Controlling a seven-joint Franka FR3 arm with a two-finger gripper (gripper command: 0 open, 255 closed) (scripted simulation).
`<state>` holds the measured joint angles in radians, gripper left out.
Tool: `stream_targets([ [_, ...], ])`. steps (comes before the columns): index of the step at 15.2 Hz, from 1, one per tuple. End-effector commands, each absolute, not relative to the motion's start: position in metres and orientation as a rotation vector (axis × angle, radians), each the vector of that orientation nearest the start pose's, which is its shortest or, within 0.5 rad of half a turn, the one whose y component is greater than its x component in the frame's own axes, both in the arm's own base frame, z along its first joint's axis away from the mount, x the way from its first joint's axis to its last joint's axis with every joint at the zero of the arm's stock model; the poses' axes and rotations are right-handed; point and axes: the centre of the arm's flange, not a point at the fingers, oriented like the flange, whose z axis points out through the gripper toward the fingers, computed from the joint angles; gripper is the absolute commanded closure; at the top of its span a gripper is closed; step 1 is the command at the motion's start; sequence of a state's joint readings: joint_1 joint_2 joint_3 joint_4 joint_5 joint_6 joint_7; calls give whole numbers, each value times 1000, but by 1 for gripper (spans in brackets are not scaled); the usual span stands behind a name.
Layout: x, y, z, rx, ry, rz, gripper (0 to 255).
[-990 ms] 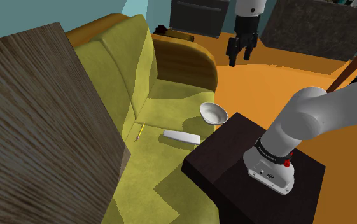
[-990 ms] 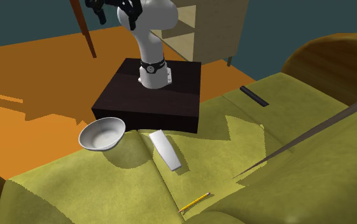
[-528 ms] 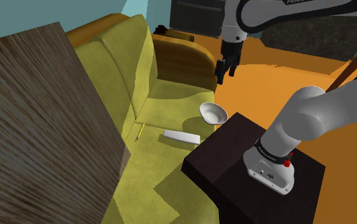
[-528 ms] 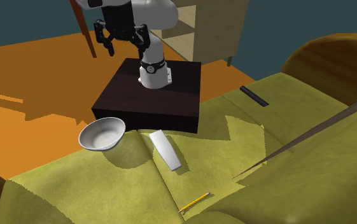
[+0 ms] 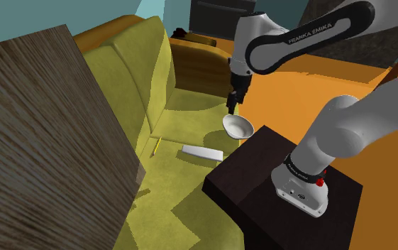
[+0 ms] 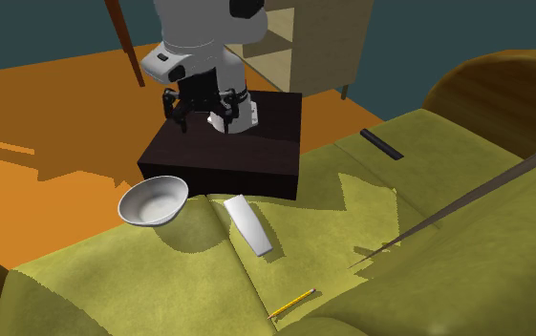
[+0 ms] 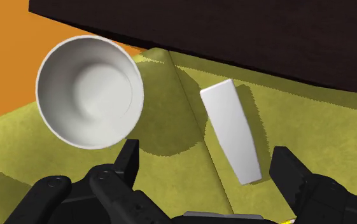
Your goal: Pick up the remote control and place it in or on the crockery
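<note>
The remote control, a flat white slab (image 5: 203, 153) (image 6: 248, 225) (image 7: 231, 130), lies on the yellow-green sofa seat (image 5: 183, 177) close to the dark stand. A white bowl (image 5: 238, 126) (image 6: 153, 200) (image 7: 89, 91) stands upright and empty on the seat edge beside it. My black gripper (image 5: 231, 108) (image 6: 199, 119) (image 7: 207, 167) hangs open in the air above them, pointing down, touching nothing. In the wrist view the remote lies below the gap between the fingers, nearer one of them, and the bowl lies beyond the other finger.
The dark box stand (image 5: 261, 170) (image 6: 256, 143) borders the seat. A pencil (image 5: 156, 146) (image 6: 291, 304) lies near the sofa back. A black bar (image 6: 381, 143) rests further along the seat. A wood-grain panel (image 5: 34, 142) looms close. Orange floor (image 6: 55, 124) lies beyond the bowl.
The arm has swung down from high over the orange floor to a spot above the bowl and remote. The fingers stayed apart. Bowl and remote have not moved.
</note>
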<state>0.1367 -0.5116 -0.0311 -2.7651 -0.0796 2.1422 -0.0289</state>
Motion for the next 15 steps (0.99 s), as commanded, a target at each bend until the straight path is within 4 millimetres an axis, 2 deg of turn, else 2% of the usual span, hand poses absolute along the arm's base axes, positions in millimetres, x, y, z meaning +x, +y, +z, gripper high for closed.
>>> stream_targets([
  [1,346,40,331,-3165,-369,150,0],
  [15,374,99,164,-3042,-844,30,0],
])
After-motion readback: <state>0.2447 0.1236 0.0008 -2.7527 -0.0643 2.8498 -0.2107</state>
